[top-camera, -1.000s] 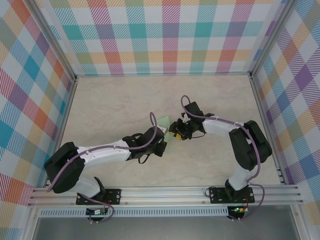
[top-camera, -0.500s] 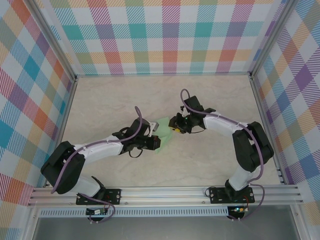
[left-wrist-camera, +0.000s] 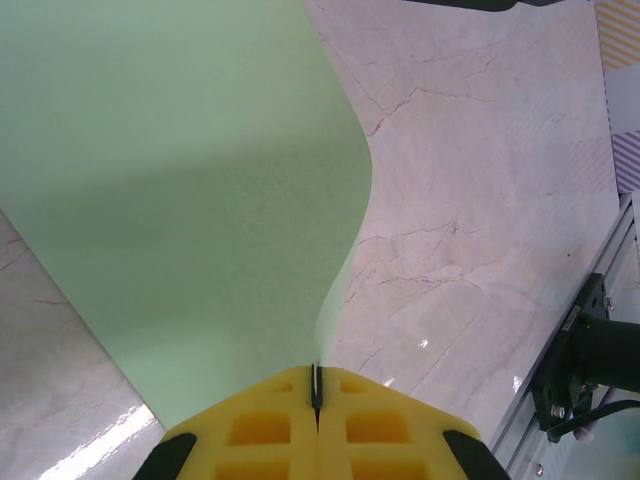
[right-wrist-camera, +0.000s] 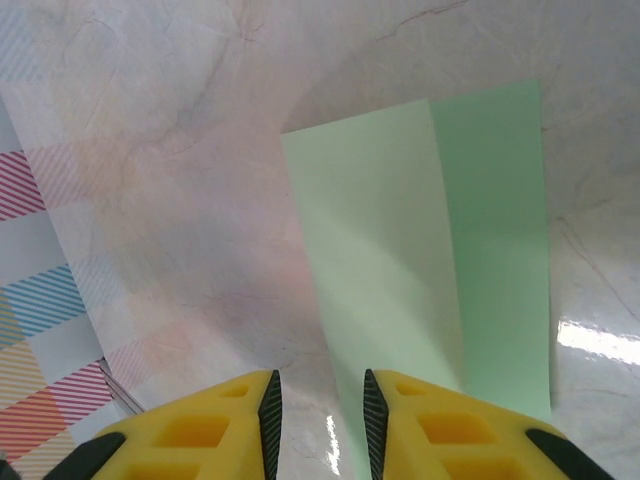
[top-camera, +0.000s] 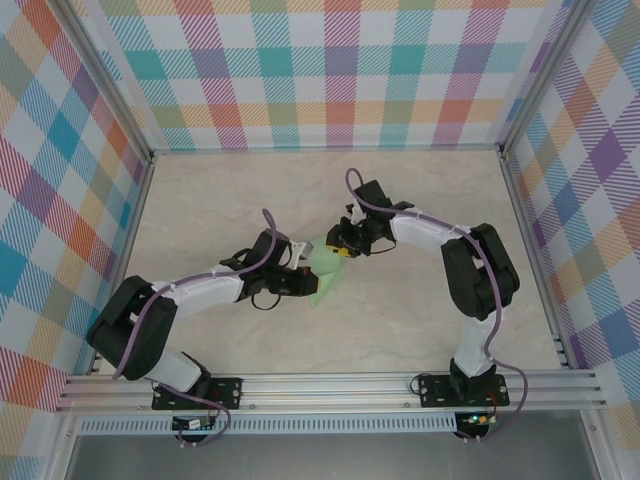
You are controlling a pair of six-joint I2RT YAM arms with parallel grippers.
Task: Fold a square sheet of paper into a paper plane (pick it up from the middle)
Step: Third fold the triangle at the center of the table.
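At the near edge of the counter (top-camera: 420, 330), an aluminium rail (top-camera: 330, 385) carries both arm bases. The left arm reaches inward and to the right, and the right arm bends inward and to the left, so the two wrists meet near the middle. The left pincer (left-wrist-camera: 315, 395) is pressed together, its yellow pads pinching one edge of the square sheet of paper (left-wrist-camera: 190, 180). From that grip the pale mint-green sheet spreads away in a soft curve, bowed rather than flat, with the marbled counter showing beside it. Just beyond, on the far side of the sheet, the right pincer (right-wrist-camera: 320, 390) stands spread by a narrow gap, and the counter is visible between its pads. The sheet's edge lies right at the pad on the right of that wrist view; whether they touch I cannot tell. From this wrist the sheet shows two shades of green meeting along a straight line. Behind everything rise the plaid walls (top-camera: 330, 80)
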